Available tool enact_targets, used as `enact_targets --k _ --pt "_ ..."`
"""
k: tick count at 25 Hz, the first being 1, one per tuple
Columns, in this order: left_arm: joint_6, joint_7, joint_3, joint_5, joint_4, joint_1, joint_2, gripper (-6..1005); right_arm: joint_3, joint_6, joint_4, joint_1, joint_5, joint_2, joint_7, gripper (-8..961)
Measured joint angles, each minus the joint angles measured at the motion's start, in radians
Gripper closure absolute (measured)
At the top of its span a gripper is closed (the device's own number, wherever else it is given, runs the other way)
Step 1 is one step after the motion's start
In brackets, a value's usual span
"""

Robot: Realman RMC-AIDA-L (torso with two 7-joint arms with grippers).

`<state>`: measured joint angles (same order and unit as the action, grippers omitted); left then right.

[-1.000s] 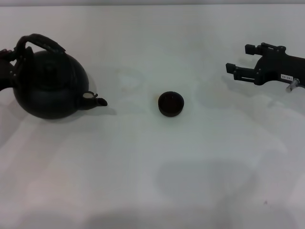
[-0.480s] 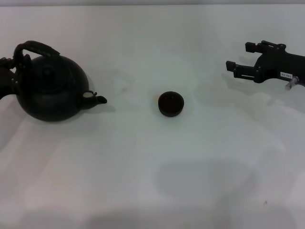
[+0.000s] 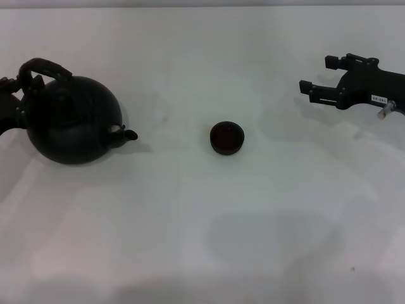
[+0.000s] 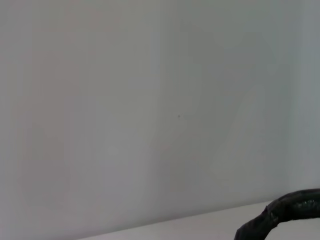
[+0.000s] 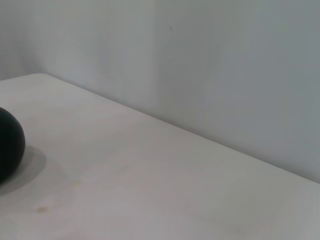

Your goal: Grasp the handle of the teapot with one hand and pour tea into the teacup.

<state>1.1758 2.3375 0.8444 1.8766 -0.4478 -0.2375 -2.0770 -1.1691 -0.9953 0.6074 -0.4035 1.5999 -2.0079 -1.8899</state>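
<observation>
Teapot (image 3: 73, 120) is sitting on the white table (image 3: 202, 240), well to the left of the teacup (image 3: 226, 137); its stubby spout is pointing toward the cup. The cup is standing upright, out in the open with clear space all round it.

Left gripper (image 3: 11, 104) is sitting at the far side of the teapot from the cup, right against the foot of the handle (image 3: 43, 68). The pot and frame edge are hiding most of it, so I cannot tell how wide its fingers are or whether they are actually clamping the hoop. Left wrist view is only showing a stretch of the handle (image 4: 282, 212) against a blank wall, no fingers.

Right gripper (image 3: 312, 92) is idling well to the right of the cup, above the table, fingers spread apart, holding nothing.

My read: the step in hand is letting go of the handle, with the pot set down, and no pouring is happening.

To do it well:
- Grip should be opening to free the hoop, so the pot is staying balanced.
- Handle looks rough and wrapped, so slip risk is probably low, but the pot looks heavy; squeeze firmly.
- Leave the pot on the table and draw the gripper back from the handle.
</observation>
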Motion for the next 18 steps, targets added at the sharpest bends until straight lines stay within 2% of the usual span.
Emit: enact_targets --k 6,11,14,18 --pt "0.004 0.046 -0.001 0.004 0.010 0.007 -0.002 762 -0.002 0.000 0.000 0.000 0.000 -0.002 0.000 112" --pt "0.038 0.148 -0.003 0.079 0.061 0.015 -0.003 740 -0.001 0.000 0.000 0.001 0.000 -0.001 0.000 113" --pt "0.103 0.251 -0.004 0.168 0.103 0.030 -0.002 618 0.000 0.000 0.000 0.006 0.000 0.000 0.000 113" --pt "0.176 0.303 -0.004 0.211 0.115 0.055 0.002 466 0.000 0.003 -0.009 0.008 0.003 0.002 -0.004 112"
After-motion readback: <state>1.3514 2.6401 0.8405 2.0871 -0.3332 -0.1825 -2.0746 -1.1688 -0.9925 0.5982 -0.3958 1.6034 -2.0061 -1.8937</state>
